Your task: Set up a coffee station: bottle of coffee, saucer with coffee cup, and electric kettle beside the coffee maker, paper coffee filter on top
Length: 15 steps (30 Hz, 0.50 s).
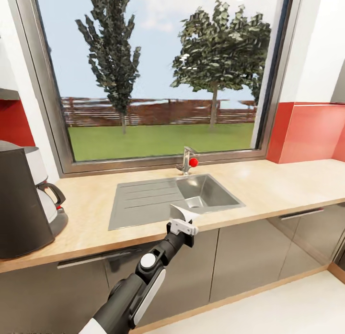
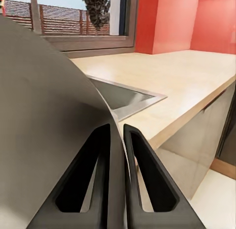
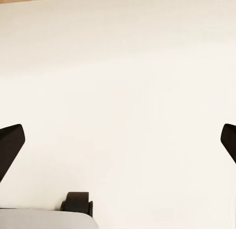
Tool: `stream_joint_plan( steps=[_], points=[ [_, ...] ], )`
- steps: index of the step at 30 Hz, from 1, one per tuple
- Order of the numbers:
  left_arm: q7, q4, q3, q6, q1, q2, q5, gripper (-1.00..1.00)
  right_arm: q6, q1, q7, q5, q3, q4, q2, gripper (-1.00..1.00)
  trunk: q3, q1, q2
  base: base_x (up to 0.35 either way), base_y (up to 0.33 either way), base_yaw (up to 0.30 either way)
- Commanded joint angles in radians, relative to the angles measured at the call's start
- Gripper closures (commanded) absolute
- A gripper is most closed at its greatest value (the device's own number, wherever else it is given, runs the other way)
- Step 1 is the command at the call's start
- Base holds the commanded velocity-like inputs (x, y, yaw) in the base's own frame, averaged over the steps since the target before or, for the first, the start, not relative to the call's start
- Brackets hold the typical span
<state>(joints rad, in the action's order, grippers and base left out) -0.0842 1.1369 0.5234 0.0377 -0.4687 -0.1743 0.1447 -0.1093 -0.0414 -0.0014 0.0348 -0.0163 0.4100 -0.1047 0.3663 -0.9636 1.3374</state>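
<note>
- Closest to us in the head view, our left arm reaches up from the lower edge, and the left gripper [image 1: 182,222] sits at the front edge of the countertop [image 1: 268,185], just in front of the sink [image 1: 206,193].
- Our left gripper is clamped on the paper coffee filter [image 1: 181,212], a pale curved sheet standing up out of the jaws; in the left wrist view the two dark fingers [image 2: 150,177] are drawn nearly together with the thin grey sheet [image 2: 44,140] pinched between them.
- Our right gripper [image 3: 118,140] hangs with its jaws spread wide, dark fingertips at either edge of the right wrist view, over pale floor [image 3: 123,81] with a small black caster [image 3: 77,203] below.
- On the countertop to our left stands the coffee maker [image 1: 24,202], dark-bodied with a handled carafe [image 1: 50,202], well apart from the filter.
- Behind the sink we see the faucet [image 1: 187,161] with a red knob.
- Farther back is the window [image 1: 158,71], showing grass, a fence and two trees, with a red backsplash [image 1: 311,133] to its right.
</note>
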Motion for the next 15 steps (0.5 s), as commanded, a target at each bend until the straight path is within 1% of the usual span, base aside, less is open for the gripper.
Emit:
stream_joint_plan(
  steps=[1, 7, 10, 15],
  points=[
    [-0.003, 0.000, 0.002, 0.004, -0.001, 0.000, 0.008, 1.00, -0.003, -0.001, 0.000, 0.004, -0.002, 0.000, 0.000, -1.00, 0.001, 0.000, 0.001, 0.028, -0.074, 0.190],
    [-0.002, 0.000, 0.005, 0.004, -0.001, 0.000, 0.007, 1.00, -0.003, -0.001, 0.000, 0.004, -0.002, -0.001, -0.001, -1.00, 0.001, 0.000, 0.001, 0.010, -0.059, 0.218],
    [-0.002, 0.000, 0.007, 0.004, -0.001, 0.000, 0.007, 1.00, -0.003, -0.001, 0.000, 0.004, -0.002, -0.001, -0.001, -1.00, 0.001, 0.000, 0.001, 0.001, -0.231, 0.069],
    [-0.002, 0.000, 0.007, 0.004, -0.001, 0.000, 0.007, 1.00, -0.003, -0.001, 0.000, 0.004, -0.002, -0.001, 0.000, -1.00, 0.001, 0.000, 0.001, 0.000, -0.285, 0.064]
  ],
)
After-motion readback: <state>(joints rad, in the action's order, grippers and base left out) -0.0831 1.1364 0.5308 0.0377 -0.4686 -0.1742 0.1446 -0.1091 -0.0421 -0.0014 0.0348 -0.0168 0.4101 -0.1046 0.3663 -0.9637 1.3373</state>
